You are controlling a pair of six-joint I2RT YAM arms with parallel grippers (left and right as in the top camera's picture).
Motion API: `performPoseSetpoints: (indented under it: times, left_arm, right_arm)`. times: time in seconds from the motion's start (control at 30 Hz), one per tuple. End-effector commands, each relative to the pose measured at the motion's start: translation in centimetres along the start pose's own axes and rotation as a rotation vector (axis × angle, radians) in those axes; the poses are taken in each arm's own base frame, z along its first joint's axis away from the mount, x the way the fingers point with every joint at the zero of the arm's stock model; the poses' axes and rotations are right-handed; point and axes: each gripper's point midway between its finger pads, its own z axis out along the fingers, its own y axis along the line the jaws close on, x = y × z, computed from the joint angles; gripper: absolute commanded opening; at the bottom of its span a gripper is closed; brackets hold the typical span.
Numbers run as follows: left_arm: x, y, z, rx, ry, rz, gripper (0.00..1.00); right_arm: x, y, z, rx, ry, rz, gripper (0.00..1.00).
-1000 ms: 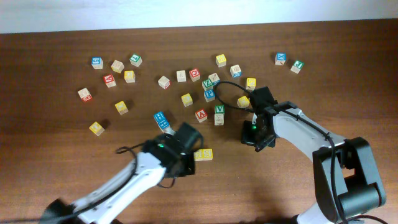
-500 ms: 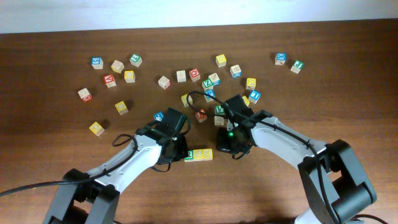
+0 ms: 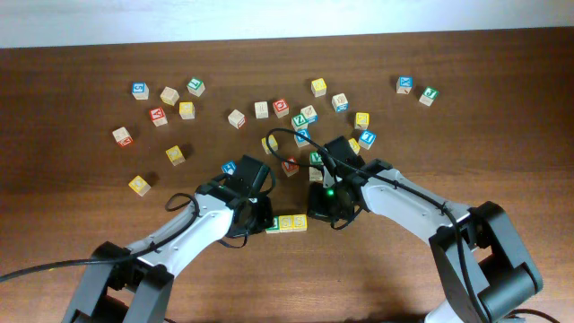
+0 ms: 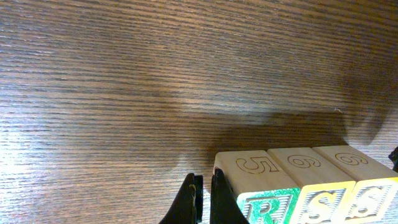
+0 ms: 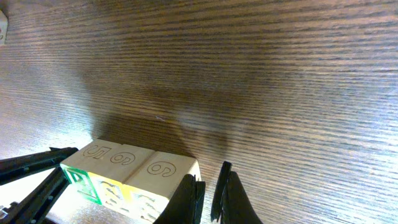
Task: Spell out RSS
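Neatly lined up, touching, on the worktop (image 4: 124,74) as R block (image 4: 258,186), S block (image 4: 309,177), second S block (image 4: 359,171). Flanked just beside the R end by the left tool (image 4: 205,184), pinched closed on nothing, and beside the far S end by the right tool (image 5: 211,179), likewise closed and empty.

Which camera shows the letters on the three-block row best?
Left wrist: the three-block row shows R, S, S readable on its top faces. Right wrist shows mostly the numbered sides. Overhead shows it tiny, with the letters hard to read.
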Motion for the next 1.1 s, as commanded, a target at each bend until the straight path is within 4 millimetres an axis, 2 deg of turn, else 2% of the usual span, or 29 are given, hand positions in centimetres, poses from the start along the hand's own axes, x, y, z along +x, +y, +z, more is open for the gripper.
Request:
performPoseSetpoints:
  times: [0.0, 0.07, 0.13, 0.27, 0.3, 0.33, 0.37, 0.4, 0.47, 0.53, 0.57, 0.6, 0.67, 0.77, 1.07]
  left_arm:
    - [-0.4, -0.3, -0.1, 0.011, -0.002, 0.008, 0.00]
    - [-1.0, 0.5, -1.0, -0.002, -0.026, -0.014, 0.00]
    - [-2.2, 2.8, -3.0, -0.058, -0.089, -0.067, 0.00]
    - [-3.9, 6.0, -8.0, -0.047, -0.203, -0.125, 0.00]
    - [-4.0, 7.2, -9.4, -0.046, -0.232, -0.171, 0.06]
    - [-4.0, 8.3, -10.5, -0.047, -0.252, -0.208, 0.32]
    - [-3.9, 9.2, -11.4, -0.050, -0.267, -0.240, 0.64]
    - [-3.5, 10.2, -12.2, -0.058, -0.276, -0.279, 0.99]
    - [-3.6, 10.7, -12.3, -0.062, -0.279, -0.296, 0.99]
    - [-3.6, 10.7, -12.3, -0.061, -0.279, -0.297, 0.99]
    - [-3.6, 10.7, -12.3, -0.062, -0.279, -0.297, 0.99]
    - [-3.6, 10.7, -12.3, -0.062, -0.279, -0.297, 0.99]
    - [-3.6, 10.7, -12.3, -0.062, -0.279, -0.297, 0.99]
    - [-3.6, 10.7, -12.3, -0.062, -0.279, -0.297, 0.99]
    - [-3.6, 10.7, -12.3, -0.062, -0.279, -0.297, 0.99]
  right_arm:
    - [-0.1, -1.1, 0.2, 0.053, -0.012, 0.014, 0.04]
    - [-0.7, -2.5, -0.5, 0.112, -0.028, 0.025, 0.04]
    - [-2.0, -3.8, -2.5, 0.172, -0.042, 0.038, 0.04]
    - [-4.3, -4.4, -9.4, 0.234, -0.102, 0.031, 0.04]
    - [-4.3, -4.3, -11.4, 0.240, -0.123, 0.045, 0.04]
    - [-4.1, -3.9, -13.9, 0.229, -0.156, 0.027, 0.04]
    - [-3.5, -3.7, -15.6, 0.226, -0.190, 0.014, 0.04]
    - [-2.1, -3.6, -18.4, 0.239, -0.251, 0.004, 0.05]
    - [0.8, -3.4, -21.7, 0.239, -0.313, -0.006, 0.20]
    - [4.0, -2.8, -24.3, 0.201, -0.367, -0.046, 0.54]
    - [5.1, -2.8, -25.1, 0.191, -0.389, -0.043, 0.79]
    - [6.3, -2.7, -25.9, 0.174, -0.408, -0.050, 0.98]
    - [8.6, -3.0, -27.2, 0.142, -0.441, -0.034, 0.98]
    - [9.5, -2.7, -27.9, 0.100, -0.471, -0.052, 0.98]
    - [10.0, -3.1, -27.5, 0.121, -0.433, -0.043, 0.98]
